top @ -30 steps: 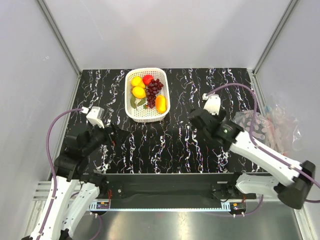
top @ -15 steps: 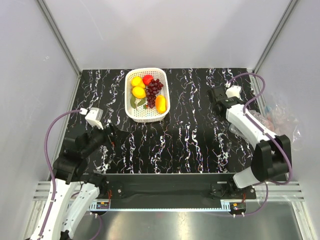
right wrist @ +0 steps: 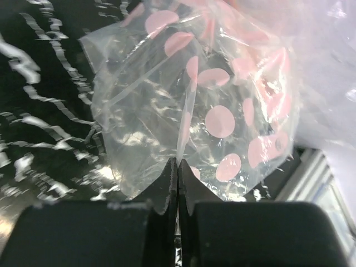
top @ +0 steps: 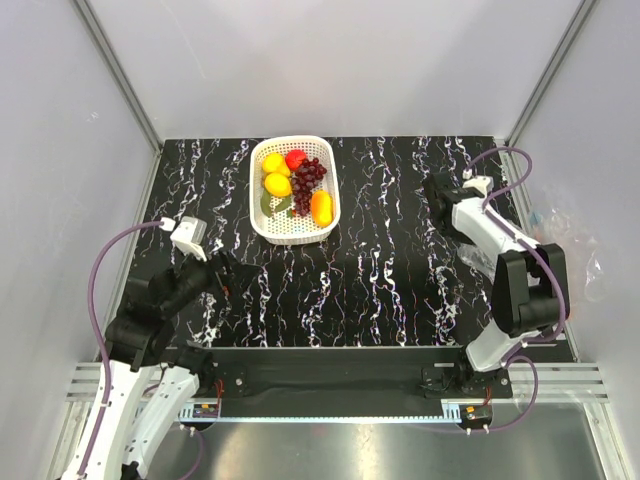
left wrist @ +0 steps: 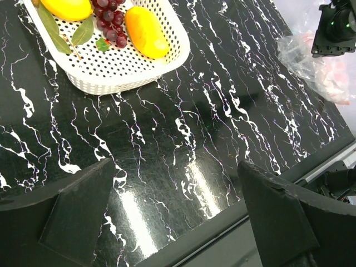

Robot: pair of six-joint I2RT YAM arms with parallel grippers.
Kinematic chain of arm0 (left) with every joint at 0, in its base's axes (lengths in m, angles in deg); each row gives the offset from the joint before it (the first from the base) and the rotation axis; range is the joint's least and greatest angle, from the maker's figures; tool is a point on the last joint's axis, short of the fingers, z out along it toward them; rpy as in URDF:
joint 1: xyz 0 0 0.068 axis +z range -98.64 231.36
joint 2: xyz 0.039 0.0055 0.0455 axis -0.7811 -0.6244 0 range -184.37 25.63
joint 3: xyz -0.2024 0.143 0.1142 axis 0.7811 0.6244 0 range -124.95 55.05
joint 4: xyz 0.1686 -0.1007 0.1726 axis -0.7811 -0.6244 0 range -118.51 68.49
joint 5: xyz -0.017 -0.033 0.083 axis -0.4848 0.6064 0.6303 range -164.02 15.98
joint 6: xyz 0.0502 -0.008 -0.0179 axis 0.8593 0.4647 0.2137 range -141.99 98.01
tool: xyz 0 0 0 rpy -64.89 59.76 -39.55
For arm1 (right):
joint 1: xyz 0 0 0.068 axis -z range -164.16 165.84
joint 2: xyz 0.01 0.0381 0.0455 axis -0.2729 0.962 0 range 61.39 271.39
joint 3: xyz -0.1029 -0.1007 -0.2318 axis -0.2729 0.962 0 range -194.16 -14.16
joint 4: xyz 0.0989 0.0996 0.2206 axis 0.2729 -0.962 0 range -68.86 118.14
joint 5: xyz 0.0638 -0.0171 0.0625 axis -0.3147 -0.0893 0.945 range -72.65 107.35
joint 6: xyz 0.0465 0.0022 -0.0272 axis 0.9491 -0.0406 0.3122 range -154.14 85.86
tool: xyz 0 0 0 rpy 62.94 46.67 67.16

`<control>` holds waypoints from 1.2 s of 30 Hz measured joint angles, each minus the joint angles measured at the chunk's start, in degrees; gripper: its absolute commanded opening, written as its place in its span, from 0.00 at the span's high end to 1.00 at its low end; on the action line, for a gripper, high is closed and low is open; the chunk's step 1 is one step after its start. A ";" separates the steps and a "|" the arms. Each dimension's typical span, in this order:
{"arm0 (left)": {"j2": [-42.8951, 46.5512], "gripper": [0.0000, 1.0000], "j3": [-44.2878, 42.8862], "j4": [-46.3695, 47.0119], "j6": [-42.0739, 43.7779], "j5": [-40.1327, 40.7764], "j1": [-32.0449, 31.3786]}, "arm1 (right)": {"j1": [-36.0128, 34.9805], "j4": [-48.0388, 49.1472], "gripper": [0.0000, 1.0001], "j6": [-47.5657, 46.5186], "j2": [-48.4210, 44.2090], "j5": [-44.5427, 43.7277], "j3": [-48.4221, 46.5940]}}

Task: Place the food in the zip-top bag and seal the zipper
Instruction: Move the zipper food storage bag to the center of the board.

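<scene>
Two things just flipped on my right side. A second ago that arm was hanging over the right part of the table [top: 380, 280]; now it has swung out to the right edge of the overhead view, and my right claw [right wrist: 178, 167] has gone from wide to pinched fully closed, tips touching. In its wrist view the zip-top bag [right wrist: 183, 111], clear crinkly film with pink dots, fills most of the frame right ahead of the tips, and a crease runs straight up from where they meet. Honestly can't tell if I've caught a fold of film or just closed on air next to it. I also can't pick out the zipper in that mess of pink. My left claw [left wrist: 175, 167] hasn't budged: spread wide, holding nothing, parked well above the table, left of centre in the overhead view. All the food [top: 293, 185] sits in the white basket [top: 258, 215] at upper centre, well apart from the bag. So my read is we're at step one, fetching the bag. If the pinch took, dragging it toward the basket comes next; if not, I'd reopen and try again.
</scene>
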 measured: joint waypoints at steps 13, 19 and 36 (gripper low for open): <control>0.09 0.01 0.00 0.02 0.00 -0.48 0.00 | -12.20 13.14 0.50 -2.91 -6.99 27.36 -5.79; -0.02 0.01 0.00 0.02 0.00 -0.46 0.00 | -14.14 20.85 0.15 -5.99 -3.02 43.47 -9.90; -3.32 0.01 0.02 0.15 -0.02 -0.83 0.00 | 2.47 21.66 0.30 -7.37 -11.69 52.06 -1.84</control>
